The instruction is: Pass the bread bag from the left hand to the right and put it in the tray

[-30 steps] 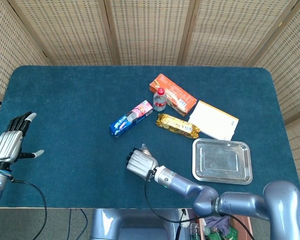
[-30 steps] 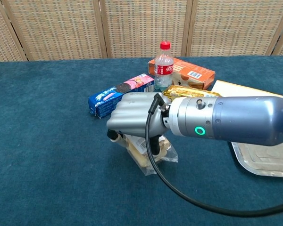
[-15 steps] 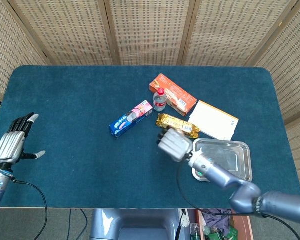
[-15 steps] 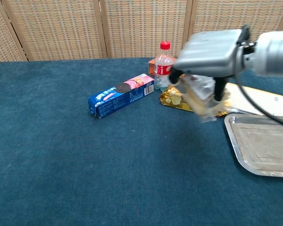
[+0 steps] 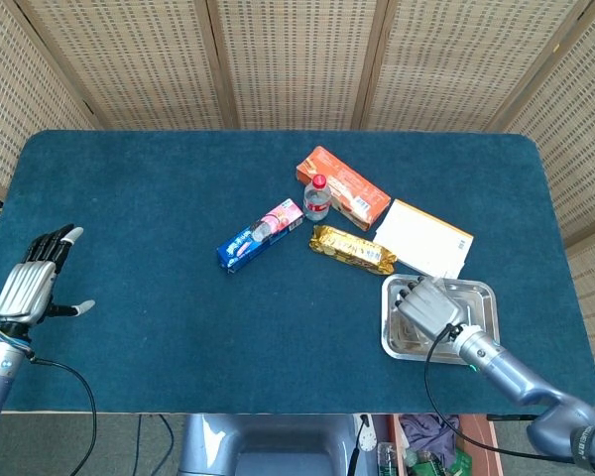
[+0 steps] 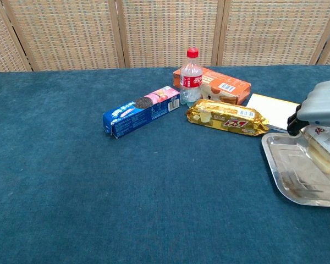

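Note:
My right hand (image 5: 428, 307) (image 6: 320, 113) hangs over the metal tray (image 5: 481, 347) (image 6: 289, 184) and holds the clear bread bag (image 6: 322, 152) just above the tray's floor. In the head view the hand hides the bag. My left hand (image 5: 30, 283) stays at the table's far left edge, fingers apart, holding nothing; the chest view does not show it.
Behind the tray lie a gold snack pack (image 5: 352, 249) (image 6: 226, 116), a white envelope (image 5: 423, 238), an orange box (image 5: 344, 187), a small red-capped bottle (image 5: 317, 196) (image 6: 191, 77) and a blue cookie box (image 5: 260, 235) (image 6: 141, 110). Blue cloth covers the table.
My right hand has carried the bread bag from the table's front middle rightward, past the gold pack, to over the tray. The left hand has barely shifted.

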`<action>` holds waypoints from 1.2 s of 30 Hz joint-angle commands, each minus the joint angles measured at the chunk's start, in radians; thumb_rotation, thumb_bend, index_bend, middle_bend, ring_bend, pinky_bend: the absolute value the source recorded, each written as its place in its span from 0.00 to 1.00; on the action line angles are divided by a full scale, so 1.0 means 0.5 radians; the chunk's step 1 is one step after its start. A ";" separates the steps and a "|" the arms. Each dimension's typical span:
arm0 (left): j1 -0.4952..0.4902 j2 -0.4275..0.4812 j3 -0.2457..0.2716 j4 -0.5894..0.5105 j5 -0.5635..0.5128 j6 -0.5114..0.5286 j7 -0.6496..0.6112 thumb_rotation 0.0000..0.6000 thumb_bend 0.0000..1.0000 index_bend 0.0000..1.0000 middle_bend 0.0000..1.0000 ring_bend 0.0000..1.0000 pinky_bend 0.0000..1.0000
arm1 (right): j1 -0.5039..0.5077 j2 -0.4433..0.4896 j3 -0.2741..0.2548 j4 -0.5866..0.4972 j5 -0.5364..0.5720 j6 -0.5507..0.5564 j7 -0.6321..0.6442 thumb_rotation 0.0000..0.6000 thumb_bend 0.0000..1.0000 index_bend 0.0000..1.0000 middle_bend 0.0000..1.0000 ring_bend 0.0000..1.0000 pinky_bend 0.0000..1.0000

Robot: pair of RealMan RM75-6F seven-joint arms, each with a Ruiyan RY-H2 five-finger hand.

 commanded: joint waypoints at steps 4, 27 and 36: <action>0.006 0.006 -0.003 0.000 -0.005 0.003 -0.007 1.00 0.00 0.00 0.00 0.00 0.00 | 0.013 0.007 -0.014 -0.014 0.221 -0.118 -0.113 1.00 0.04 0.21 0.12 0.14 0.19; 0.121 0.068 0.031 -0.097 0.074 0.176 -0.028 1.00 0.00 0.00 0.00 0.00 0.00 | -0.661 0.200 -0.093 -0.281 -0.163 1.145 0.440 1.00 0.00 0.00 0.00 0.00 0.00; 0.288 0.101 0.137 -0.195 0.255 0.424 -0.007 1.00 0.00 0.00 0.00 0.00 0.00 | -1.035 -0.020 -0.128 -0.004 -0.263 1.625 0.950 1.00 0.00 0.00 0.00 0.00 0.00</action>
